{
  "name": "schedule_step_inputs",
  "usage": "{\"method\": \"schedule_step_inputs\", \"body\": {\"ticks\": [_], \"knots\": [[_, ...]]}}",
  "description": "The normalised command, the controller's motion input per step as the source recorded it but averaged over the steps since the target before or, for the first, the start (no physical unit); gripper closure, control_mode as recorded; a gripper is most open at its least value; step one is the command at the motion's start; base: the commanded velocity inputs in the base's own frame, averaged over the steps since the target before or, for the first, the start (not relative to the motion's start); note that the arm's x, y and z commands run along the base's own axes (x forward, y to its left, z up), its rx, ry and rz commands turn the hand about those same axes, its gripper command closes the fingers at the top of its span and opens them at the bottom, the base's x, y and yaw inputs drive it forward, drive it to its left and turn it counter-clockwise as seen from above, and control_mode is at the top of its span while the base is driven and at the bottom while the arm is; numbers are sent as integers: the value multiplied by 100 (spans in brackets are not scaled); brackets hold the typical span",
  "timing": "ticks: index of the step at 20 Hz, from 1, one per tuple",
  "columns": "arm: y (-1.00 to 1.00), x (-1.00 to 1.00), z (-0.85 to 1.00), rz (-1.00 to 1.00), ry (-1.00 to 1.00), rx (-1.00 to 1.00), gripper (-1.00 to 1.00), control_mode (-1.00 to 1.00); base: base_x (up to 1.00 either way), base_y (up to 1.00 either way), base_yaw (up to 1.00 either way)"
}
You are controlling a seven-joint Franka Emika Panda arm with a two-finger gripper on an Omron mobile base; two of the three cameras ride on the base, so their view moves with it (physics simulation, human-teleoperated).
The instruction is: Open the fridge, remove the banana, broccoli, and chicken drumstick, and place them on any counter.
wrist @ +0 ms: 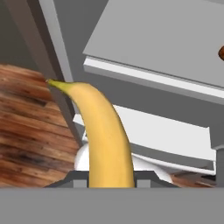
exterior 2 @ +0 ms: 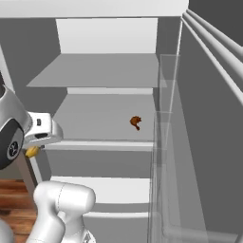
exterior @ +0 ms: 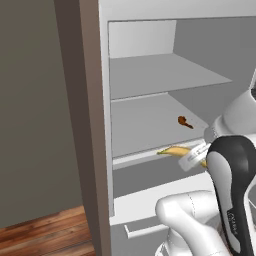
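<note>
Banana [wrist: 107, 140] held in the end effector [exterior: 192, 157].
Chicken drumstick [exterior 2: 135, 122] is seen on a fridge [exterior 2: 114, 71] shelf.

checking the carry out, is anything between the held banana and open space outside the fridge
Nothing visible blocks it. The gripper holds the banana at the front edge of the middle shelf; its tip already points past the fridge side wall toward the wood floor. The chicken drumstick sits further back.

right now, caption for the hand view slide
Hand holding the banana outside the open fridge, drumstick on the shelf.
</note>
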Motion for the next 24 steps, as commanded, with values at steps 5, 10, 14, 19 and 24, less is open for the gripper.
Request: {"method": "schedule_step_inputs", "body": {"ticks": [5,10,14,19,24], "knots": [[0,0,0,0,0,0,100,100,-27,72,58],[0,0,0,0,0,0,100,100,-26,43,100],[0,0,0,0,0,0,100,100,-21,27,100],[0,0,0,0,0,0,100,100,-6,0,100],[0,0,0,0,0,0,100,100,-4,0,100]]}}
